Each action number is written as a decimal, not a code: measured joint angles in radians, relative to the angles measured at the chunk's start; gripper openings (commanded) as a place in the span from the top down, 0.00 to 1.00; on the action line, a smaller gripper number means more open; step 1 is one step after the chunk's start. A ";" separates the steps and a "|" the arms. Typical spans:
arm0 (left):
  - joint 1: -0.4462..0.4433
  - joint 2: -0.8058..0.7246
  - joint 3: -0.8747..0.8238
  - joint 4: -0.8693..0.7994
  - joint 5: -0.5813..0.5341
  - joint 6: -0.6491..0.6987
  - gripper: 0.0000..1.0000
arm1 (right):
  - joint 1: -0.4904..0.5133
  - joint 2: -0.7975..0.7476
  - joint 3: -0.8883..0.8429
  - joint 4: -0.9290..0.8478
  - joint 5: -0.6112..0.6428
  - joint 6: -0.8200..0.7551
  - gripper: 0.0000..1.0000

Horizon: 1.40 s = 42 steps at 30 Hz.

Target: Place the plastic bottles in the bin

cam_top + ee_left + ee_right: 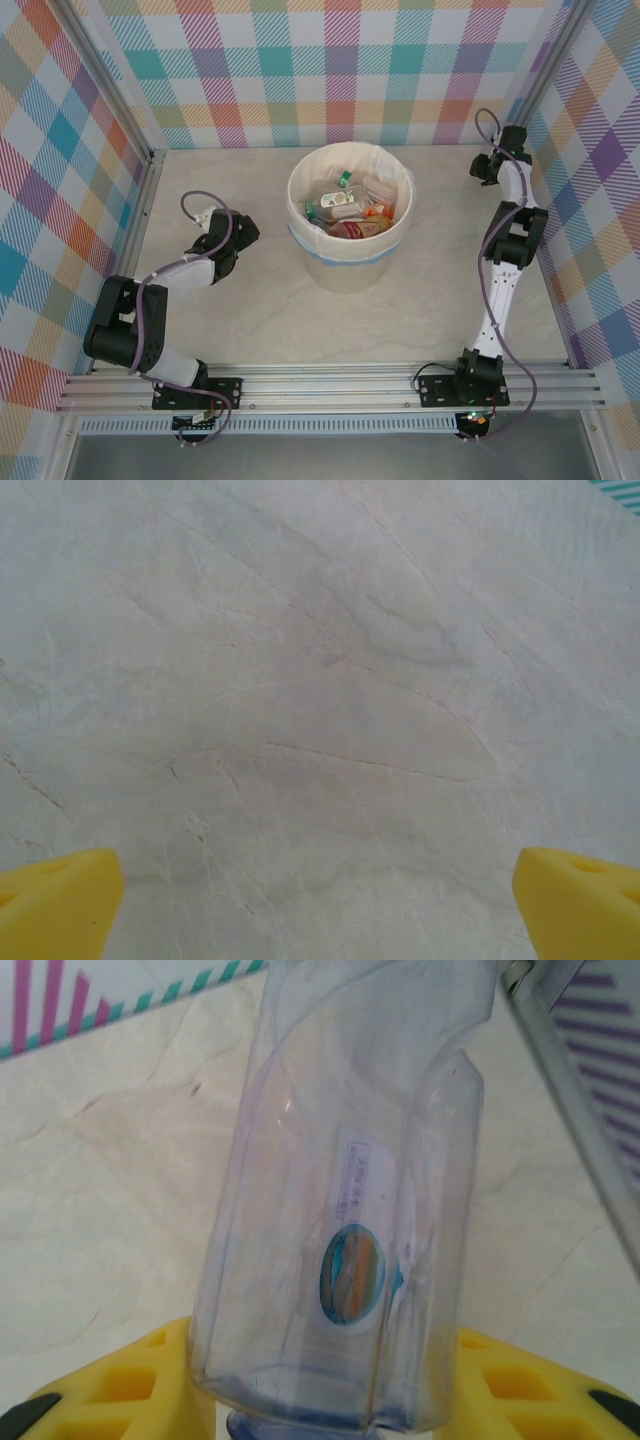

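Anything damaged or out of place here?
The clear bottle in the right gripper looks crushed: its wall is creased and folded inward. The bin stands upright, bottles inside, nothing spilled around it.

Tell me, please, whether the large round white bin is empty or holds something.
Not empty: several labelled plastic bottles lie heaped inside the white bin, below its rim.

Pastel plaid walls (340, 70) enclose a pale marbled table (250, 320) edged by aluminium rails (330, 385).

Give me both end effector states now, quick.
Left end effector: open, holding nothing.
Right end effector: closed on a clear plastic bottle.
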 measured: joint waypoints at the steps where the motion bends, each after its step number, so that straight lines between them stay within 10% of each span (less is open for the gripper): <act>1: 0.000 -0.008 0.000 0.000 0.008 0.004 0.00 | 0.009 -0.074 -0.116 0.036 -0.008 0.001 0.74; 9: 0.000 -0.142 0.000 -0.023 0.095 0.047 0.00 | 0.129 -0.783 -0.818 0.309 -0.146 0.055 0.73; 18: 0.017 -0.407 0.002 -0.126 0.093 0.061 0.00 | 0.346 -1.340 -0.923 0.296 -0.449 -0.090 0.71; 28: 0.053 -0.538 -0.005 -0.225 0.085 0.052 0.00 | 0.450 -1.415 -0.988 0.025 -0.496 -0.170 0.59; 42: 0.103 -0.590 -0.042 -0.261 -0.018 0.064 0.00 | 0.504 -1.552 -1.085 0.044 -0.326 -0.219 0.00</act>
